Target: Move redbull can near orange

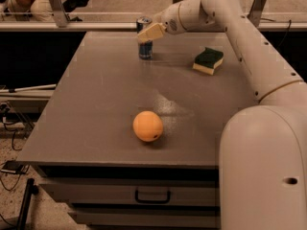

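Observation:
The redbull can (pixel 145 48), blue and silver, stands upright at the far edge of the grey table (pixel 91 104), left of centre. My gripper (pixel 147 33) reaches in from the right on the long white arm and is at the can's upper half, overlapping it in the camera view. The orange (pixel 147 126) lies near the table's front edge, well in front of the can and apart from it.
A green-and-yellow sponge (pixel 208 60) lies at the far right of the table. My white body (pixel 264 166) fills the lower right. A metal rail (pixel 72 27) runs behind the table. A drawer with a handle (pixel 152 195) sits under the table's front edge.

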Robot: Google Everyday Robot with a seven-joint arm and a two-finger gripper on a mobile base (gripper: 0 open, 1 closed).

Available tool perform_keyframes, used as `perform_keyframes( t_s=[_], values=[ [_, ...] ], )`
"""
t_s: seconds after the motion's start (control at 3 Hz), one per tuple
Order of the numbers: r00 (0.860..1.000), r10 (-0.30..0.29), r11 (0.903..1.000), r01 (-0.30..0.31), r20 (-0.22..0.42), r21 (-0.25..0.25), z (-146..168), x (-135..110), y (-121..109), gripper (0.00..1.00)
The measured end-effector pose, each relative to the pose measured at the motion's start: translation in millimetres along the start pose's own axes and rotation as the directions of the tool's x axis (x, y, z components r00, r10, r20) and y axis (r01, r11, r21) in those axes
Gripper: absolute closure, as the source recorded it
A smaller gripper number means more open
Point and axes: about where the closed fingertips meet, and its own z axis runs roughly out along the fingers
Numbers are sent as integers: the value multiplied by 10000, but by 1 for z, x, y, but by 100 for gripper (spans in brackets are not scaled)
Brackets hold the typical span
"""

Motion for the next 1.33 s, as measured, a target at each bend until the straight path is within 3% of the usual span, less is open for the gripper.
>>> perform_keyframes(
  t_s=[0.33,0.67,1.0,1.33],
  values=[
    [9998,14,10000,-14,-215,-34,2,-1,-1,47],
    [9991,-351,9992,347,-223,-195,-15,-17,1,79],
    [9969,-596,9975,575,-521,-399,-33,-27,14,100],
    [9975,-538,9985,540,-458,25,-80,-49,24,100]
  ],
)
